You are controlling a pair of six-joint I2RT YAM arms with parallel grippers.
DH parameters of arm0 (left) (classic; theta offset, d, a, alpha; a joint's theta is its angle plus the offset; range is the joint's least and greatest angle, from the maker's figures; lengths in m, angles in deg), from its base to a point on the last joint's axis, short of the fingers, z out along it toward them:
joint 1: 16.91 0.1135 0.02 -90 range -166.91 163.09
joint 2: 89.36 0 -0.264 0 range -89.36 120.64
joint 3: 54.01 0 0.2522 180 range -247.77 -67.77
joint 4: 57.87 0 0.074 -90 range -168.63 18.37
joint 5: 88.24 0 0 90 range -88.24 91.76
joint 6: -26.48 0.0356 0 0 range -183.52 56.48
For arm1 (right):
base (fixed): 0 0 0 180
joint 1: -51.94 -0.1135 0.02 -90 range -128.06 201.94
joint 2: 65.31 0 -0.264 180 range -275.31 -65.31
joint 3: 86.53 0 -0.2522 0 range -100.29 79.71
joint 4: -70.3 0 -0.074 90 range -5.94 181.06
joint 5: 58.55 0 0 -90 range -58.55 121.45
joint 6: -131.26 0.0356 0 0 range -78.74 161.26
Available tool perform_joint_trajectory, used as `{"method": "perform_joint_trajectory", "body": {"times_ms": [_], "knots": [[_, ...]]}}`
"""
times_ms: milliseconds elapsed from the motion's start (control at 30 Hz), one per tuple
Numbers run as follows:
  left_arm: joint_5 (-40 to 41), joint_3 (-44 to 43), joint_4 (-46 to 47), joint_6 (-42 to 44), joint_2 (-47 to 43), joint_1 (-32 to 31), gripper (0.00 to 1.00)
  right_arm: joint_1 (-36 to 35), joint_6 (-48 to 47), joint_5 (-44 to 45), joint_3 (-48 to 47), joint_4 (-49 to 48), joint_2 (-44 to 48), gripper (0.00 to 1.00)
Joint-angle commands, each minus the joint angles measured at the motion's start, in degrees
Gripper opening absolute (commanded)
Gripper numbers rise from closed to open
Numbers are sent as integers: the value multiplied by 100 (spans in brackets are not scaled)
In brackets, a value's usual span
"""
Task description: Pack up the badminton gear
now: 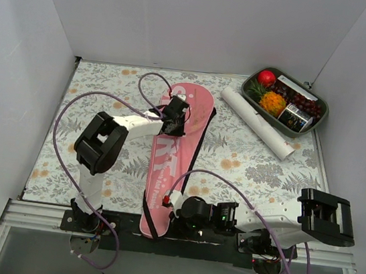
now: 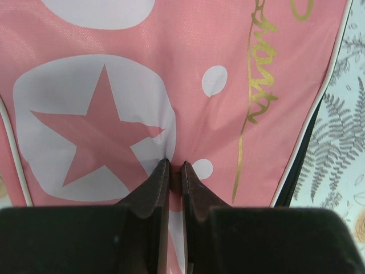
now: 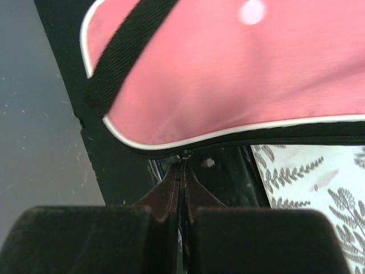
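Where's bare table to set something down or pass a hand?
Free: floral cloth between pink racket bag and white tube; also far-left corner beyond the left arm. Crowded: far-right corner, tube beside fruit tray; near edge by right gripper.

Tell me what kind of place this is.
Probably a robot test booth: plain white walls box in a floral-clothed table, left arm and right arm bolted at its near edge, pink bag staged.

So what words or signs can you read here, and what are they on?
On the pink bag, white letters: I can make out "And Passion".
Also there, gold curly writing: I can't make out the word.
Also a sign there: a pink star in a white patch.
On the small box in the grey tray, a label: too small to read.
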Motion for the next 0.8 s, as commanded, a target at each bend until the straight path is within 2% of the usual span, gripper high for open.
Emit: {"method": "perform_joint_trajectory", "body": {"times_ms": [0,167,333,767], "knots": [[469,-234,-1026,407,804,408,0,-32,-362,-479,-494,0,-241,1],[364,-665,-1053,434,1147,681,0,-49,-301,-760,-679,88,-452,1],[145,-710,-895,259,1288,813,0,-111,-125,-858,-793,-70,-593,1],[-269,-499,-675,21,1034,989,0,-173,605,-129,-1822,-228,-1771,1]]}}
